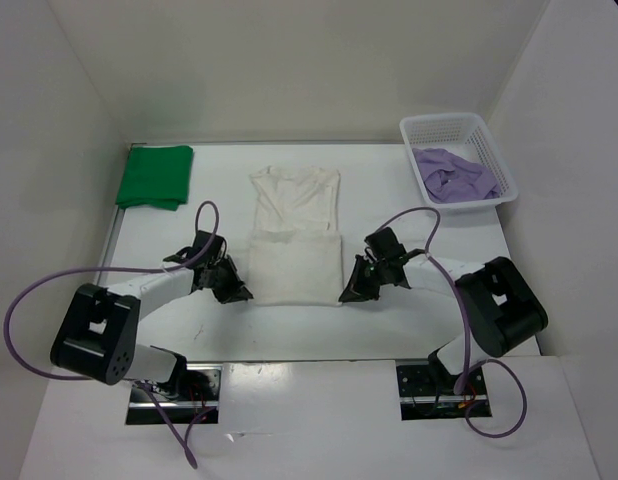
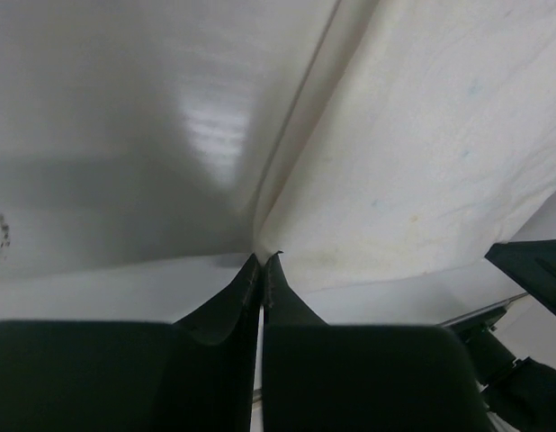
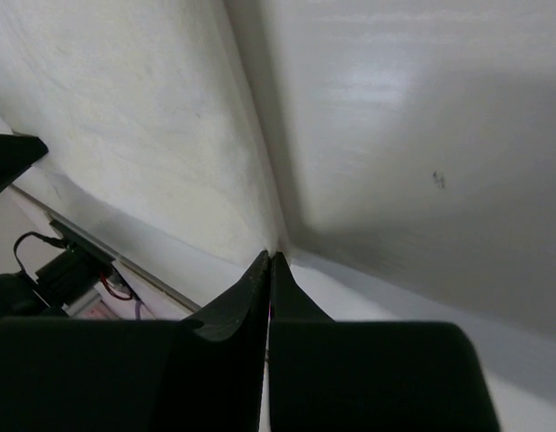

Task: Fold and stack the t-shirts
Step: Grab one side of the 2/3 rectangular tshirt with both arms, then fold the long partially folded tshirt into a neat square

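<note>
Now your white t-shirt (image 1: pixel 295 235) runs top-to-bottom mid-frame, collar uppermost; left hand (image 1: pixel 240 294) and right hand (image 1: pixel 348 295) each clench a lower corner.

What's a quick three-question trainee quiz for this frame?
1. Which colour of t-shirt lies in the basket? A green, B white, C purple.
2. True or false: the left pincer and the right pincer are both shut at the near corners of the white t-shirt.
3. Fill in: the green t-shirt lies folded at the far ___ corner of the table.
Key: 1 C, the purple t-shirt. 2 true. 3 left.
</note>
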### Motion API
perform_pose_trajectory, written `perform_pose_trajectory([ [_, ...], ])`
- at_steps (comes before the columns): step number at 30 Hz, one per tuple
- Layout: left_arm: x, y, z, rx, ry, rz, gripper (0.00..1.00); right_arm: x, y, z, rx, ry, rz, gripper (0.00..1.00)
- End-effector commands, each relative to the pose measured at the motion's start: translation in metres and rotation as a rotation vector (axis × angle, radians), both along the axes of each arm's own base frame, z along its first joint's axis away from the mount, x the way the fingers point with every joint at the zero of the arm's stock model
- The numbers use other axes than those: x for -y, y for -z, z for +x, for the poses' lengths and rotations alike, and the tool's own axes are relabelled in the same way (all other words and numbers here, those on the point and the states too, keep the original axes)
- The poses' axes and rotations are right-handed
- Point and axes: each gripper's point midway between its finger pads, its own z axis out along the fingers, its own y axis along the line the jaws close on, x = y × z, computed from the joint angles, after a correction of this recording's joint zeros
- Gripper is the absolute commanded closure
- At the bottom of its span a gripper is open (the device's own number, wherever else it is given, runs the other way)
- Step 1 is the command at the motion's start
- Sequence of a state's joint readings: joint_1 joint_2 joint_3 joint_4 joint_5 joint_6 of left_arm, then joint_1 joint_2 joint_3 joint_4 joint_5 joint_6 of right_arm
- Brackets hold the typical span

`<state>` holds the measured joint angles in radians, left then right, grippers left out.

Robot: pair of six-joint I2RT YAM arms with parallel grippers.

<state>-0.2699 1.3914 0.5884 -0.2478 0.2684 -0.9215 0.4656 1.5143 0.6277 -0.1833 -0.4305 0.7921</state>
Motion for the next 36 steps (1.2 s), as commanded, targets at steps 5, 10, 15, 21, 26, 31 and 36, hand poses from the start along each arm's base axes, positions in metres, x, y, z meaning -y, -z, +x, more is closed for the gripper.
perform_pose_trajectory([
  [5, 0.008, -0.042, -0.047, -0.074, 0.128, -0.082, 1.00, -0.010, -0.040, -0.060, -0.044, -0.091, 0.051, 1.00],
  [10, 0.022, -0.111, -0.048, -0.041, 0.161, -0.180, 1.00, 0.002, -0.108, -0.047, 0.066, -0.048, 0.113, 1.00],
  [15, 0.025, -0.172, 0.044, 0.199, 0.093, -0.204, 1.00, 0.013, -0.140, 0.040, 0.193, -0.032, 0.095, 1.00],
  [21, 0.006, -0.181, 0.175, 0.363, -0.018, -0.139, 1.00, 0.010, -0.165, 0.195, 0.383, -0.017, 0.067, 1.00],
  [26, 0.001, -0.151, 0.263, 0.384, -0.083, -0.081, 1.00, 0.015, -0.170, 0.292, 0.469, 0.029, 0.025, 1.00],
  [31, -0.005, -0.143, 0.327, 0.437, -0.151, -0.099, 0.99, 0.014, -0.115, 0.347, 0.401, 0.050, 0.021, 1.00],
  [36, -0.007, -0.115, 0.364, 0.424, -0.178, -0.107, 0.67, 0.012, -0.110, 0.381, 0.416, 0.087, 0.006, 0.87],
])
